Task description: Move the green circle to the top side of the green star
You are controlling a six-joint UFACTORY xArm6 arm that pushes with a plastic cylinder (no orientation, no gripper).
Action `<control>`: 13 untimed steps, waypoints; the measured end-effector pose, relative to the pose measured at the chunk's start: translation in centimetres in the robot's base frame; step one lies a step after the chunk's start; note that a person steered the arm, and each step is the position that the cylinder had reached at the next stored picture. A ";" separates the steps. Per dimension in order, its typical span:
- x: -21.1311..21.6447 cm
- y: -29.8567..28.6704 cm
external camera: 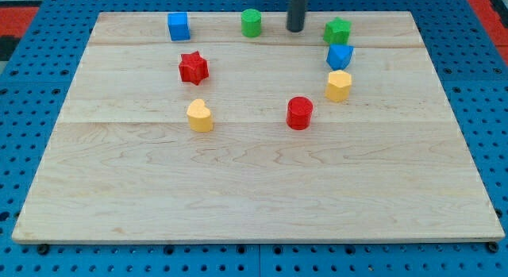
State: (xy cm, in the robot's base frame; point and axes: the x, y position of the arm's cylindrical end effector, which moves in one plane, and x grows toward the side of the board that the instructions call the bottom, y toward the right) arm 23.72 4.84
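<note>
nearest sits the yellow heart (200, 116), while far up the board my tip (295, 28) — a bare rod, no jaws to open or close — stands between green circle (252, 23) and green star (337, 30); the circle looks light, rigid, slippery — push its left flank.

One view — high, angled down over the wooden board (254, 190) (whole board visible).
</note>
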 end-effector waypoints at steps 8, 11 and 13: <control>-2.9 -5.5; -2.8 3.1; -2.8 5.3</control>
State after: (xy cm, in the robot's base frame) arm 20.88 10.18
